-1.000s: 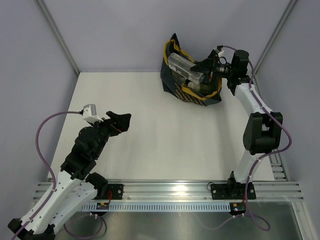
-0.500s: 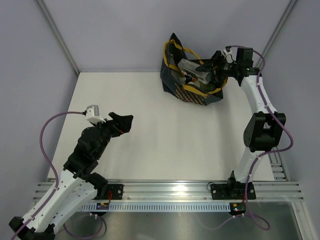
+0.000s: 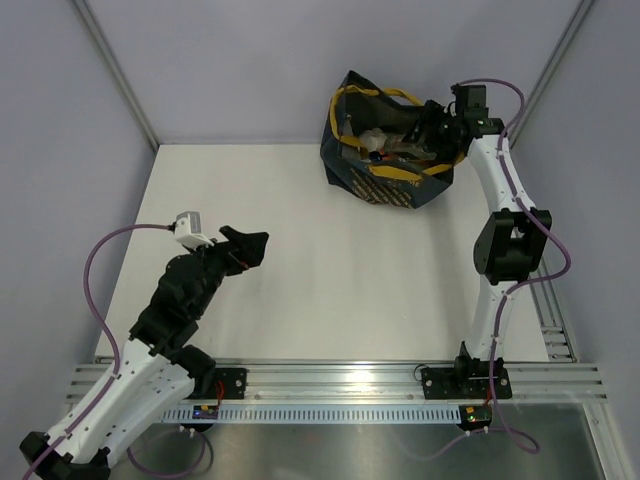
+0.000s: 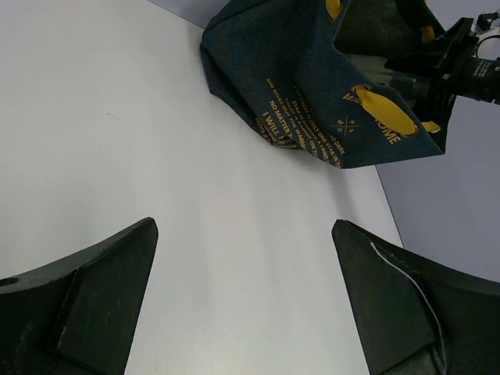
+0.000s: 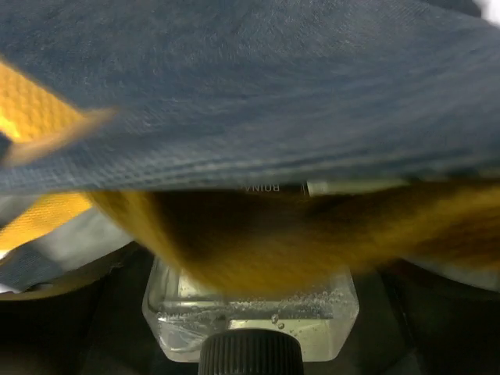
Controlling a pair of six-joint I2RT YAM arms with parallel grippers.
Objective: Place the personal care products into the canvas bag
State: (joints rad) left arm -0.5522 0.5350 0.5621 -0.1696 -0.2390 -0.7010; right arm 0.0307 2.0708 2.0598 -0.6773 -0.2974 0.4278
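Note:
The navy canvas bag with mustard handles and yellow text stands at the table's far right; it also shows in the left wrist view. My right gripper reaches into the bag's open mouth and is opening around the clear flat bottle, black cap toward the camera. Bag fabric and a blurred yellow handle drape over the bottle. A pale shape lies inside the mouth; I cannot tell what it is. The other bottles are out of view. My left gripper is open and empty above the table's near left.
White tabletop between grey walls. An aluminium rail runs along the near edge with both arm bases. The right arm stands tall along the right side. The right gripper also shows behind the bag in the left wrist view.
My right gripper has carried the clear bottle from above the bag's rim deeper into its mouth, and the bag's top has spread wider. The left arm has barely moved.

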